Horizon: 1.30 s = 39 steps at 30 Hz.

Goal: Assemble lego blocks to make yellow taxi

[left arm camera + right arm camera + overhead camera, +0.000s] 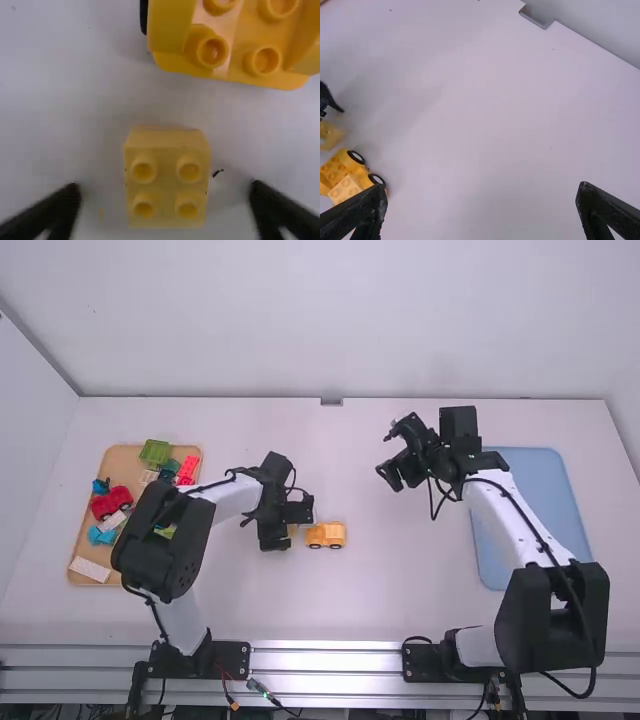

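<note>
Block (166,180) at lower centre of the left wrist view, near the wheeled base (237,55), lies between the parted, empty fingers of the nearer left gripper (165,194); the right gripper (383,454), spread, hangs upper right in the high view.

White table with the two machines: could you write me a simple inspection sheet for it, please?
Surface: white table, with a dark speck beside a loose pale-yellow block.
Job's things: yellow toy car carrying a block; the loose block sits near it.
Clutter: brown tray of mixed colored blocks on the left; blue tray on the right.
Grippers: left hand open over the loose block; right hand open and holding nothing.
Cables: black cables run along both arms.
Surroundings: pale walls behind; metal rail in front.
</note>
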Motion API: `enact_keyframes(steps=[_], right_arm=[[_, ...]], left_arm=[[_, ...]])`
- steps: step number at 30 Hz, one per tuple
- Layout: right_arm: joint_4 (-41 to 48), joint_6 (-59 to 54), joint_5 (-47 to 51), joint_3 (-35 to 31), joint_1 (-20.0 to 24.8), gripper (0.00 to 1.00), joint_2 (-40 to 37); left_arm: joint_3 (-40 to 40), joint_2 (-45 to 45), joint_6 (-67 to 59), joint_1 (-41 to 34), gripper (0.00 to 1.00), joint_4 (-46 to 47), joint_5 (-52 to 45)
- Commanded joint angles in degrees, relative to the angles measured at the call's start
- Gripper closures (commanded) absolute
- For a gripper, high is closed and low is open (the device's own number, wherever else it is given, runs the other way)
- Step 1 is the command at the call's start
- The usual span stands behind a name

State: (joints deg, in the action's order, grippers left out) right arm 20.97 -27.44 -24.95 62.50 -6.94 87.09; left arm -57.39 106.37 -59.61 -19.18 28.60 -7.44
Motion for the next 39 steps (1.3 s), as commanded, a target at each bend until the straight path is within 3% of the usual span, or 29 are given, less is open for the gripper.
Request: enact_keyframes(steps=[1, 12, 19, 22, 25, 28, 34, 39], right_arm=[[0.1, 0.2, -0.3, 0.5, 0.2, 0.01, -1.3], [-0.1, -1.5, -0.2, 0.5, -0.1, 0.01, -1.3], [-0.1, -1.5, -0.7, 0.5, 0.3, 0.01, -1.3], [-0.1, -1.5, -0.7, 0.5, 0.3, 0.01, -1.3], [-0.1, -1.5, -0.7, 0.5, -0.3, 0.01, -1.3], [0.0, -1.5, -0.7, 0.5, -0.7, 0.01, -1.3], [0.2, -3.1, -1.8, 0.4, -0.9, 0.01, -1.3], [-0.8, -11.0, -9.2, -1.9, -0.9, 0.01, -1.3]], left_arm=[[0.9, 1.6, -0.2, 0.3, 0.01, 1.6, 1.0], [-7.1, 0.5, -2.0, 1.6, 0.01, 8.9, -3.7], [-5.5, -4.2, -4.7, 7.1, 0.01, 8.1, -14.8], [-3.3, -5.3, -10.0, 10.0, 0.01, 5.9, -24.7], [2.2, -5.3, -14.6, 13.2, 0.01, -1.9, -36.1], [6.5, -5.3, -11.9, 14.6, 0.01, -9.2, -39.5], [18.3, -5.2, -0.5, 15.1, 0.01, -30.2, -41.0], [22.2, -5.2, 0.2, 15.1, 0.01, -36.4, -41.5]])
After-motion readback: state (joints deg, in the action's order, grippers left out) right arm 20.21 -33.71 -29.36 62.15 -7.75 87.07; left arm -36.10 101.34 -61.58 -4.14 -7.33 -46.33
